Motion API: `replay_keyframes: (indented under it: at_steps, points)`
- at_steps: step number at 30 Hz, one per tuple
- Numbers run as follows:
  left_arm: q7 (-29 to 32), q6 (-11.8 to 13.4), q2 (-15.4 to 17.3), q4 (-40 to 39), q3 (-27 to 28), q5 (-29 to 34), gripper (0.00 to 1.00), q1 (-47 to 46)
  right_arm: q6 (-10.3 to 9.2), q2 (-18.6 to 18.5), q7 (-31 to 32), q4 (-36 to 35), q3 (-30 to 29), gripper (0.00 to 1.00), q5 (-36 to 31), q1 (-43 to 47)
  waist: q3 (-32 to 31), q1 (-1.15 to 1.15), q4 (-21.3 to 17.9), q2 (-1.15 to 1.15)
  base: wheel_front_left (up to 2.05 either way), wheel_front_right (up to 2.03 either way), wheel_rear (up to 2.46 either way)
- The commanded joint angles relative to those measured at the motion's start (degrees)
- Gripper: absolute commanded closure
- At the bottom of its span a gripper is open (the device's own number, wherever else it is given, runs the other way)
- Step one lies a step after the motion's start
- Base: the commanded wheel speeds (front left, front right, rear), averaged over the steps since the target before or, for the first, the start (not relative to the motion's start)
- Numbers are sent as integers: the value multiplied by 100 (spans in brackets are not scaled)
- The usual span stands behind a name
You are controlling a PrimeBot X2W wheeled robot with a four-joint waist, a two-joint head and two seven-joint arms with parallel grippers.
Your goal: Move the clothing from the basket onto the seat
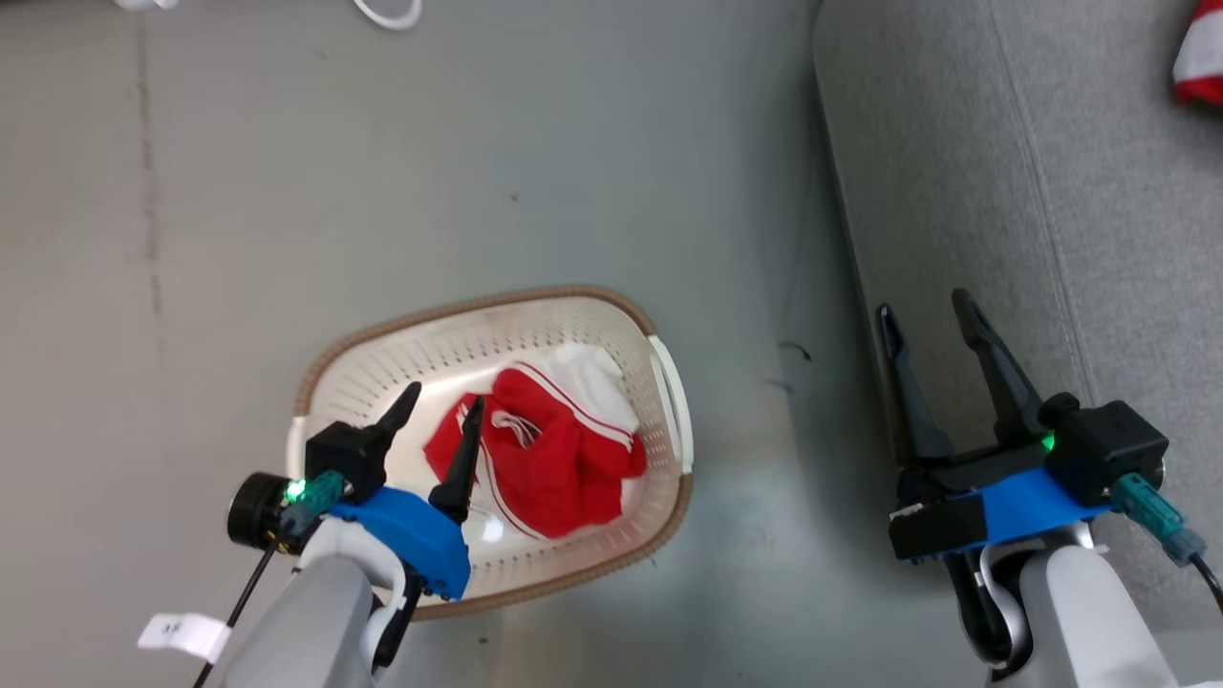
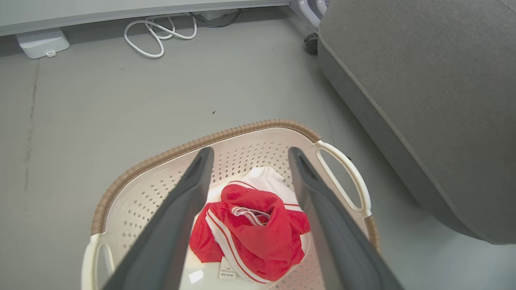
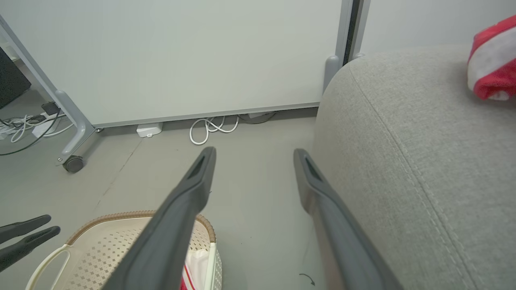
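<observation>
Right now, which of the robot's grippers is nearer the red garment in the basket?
Left. The left gripper hangs open over the basket, just above the red garment; the right gripper stands open at the seat edge, clear of the basket.

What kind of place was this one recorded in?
Likely a lab or office corner staged as a living room: a grey sofa seat, a wheeled partition panel, and a coiled white cable on bare floor.
</observation>
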Motion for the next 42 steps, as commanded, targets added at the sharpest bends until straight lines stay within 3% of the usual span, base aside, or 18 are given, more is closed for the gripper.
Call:
replay_keyframes:
  at_steps: [1, 18, 28, 38, 39, 40, 41, 42]
  points:
    - [-17, -9, 58, 49, -39, -8, 0, -173, 3, 5, -23, -48, 18, 0, 30, -93, 424, -1, -286, 0, 0, 0, 0]
    - [21, -9, 555, 1438, -1973, -489, 0, -1530, 3, 5, -258, -122, 210, 0, 465, -456, 1750, -1, -890, 0, 0, 0, 0]
    - [42, -9, 831, 1797, -2593, -820, 0, -2011, 3, 5, -258, -526, 394, 0, 705, -620, 2203, -1, -1179, 0, 0, 0, 0]
    - [486, -9, 851, 2162, -3020, -1090, 0, -2319, 3, 5, -259, -601, 567, 0, 926, -631, 2391, -1, -1338, 0, 0, 0, 0]
    - [554, -9, 848, 2212, -3052, -1104, 6, -2348, 3, 5, -259, -595, 572, 0, 943, -637, 2389, -1, -1347, 0, 0, 0, 0]
    - [586, -9, 845, 2248, -3088, -1102, 55, -2380, 3, 5, -259, -590, 576, 0, 957, -643, 2385, -1, -1355, 0, 0, 0, 0]
    - [610, -9, 832, 2278, -3114, -1124, 92, -2397, 3, 5, -259, -590, 579, 0, 961, -646, 2379, -1, -1362, 0, 0, 0, 0]
    - [625, -9, 813, 2301, -3134, -1154, 100, -2397, 3, 5, -259, -590, 581, 0, 963, -648, 2371, -1, -1367, 0, 0, 0, 0]
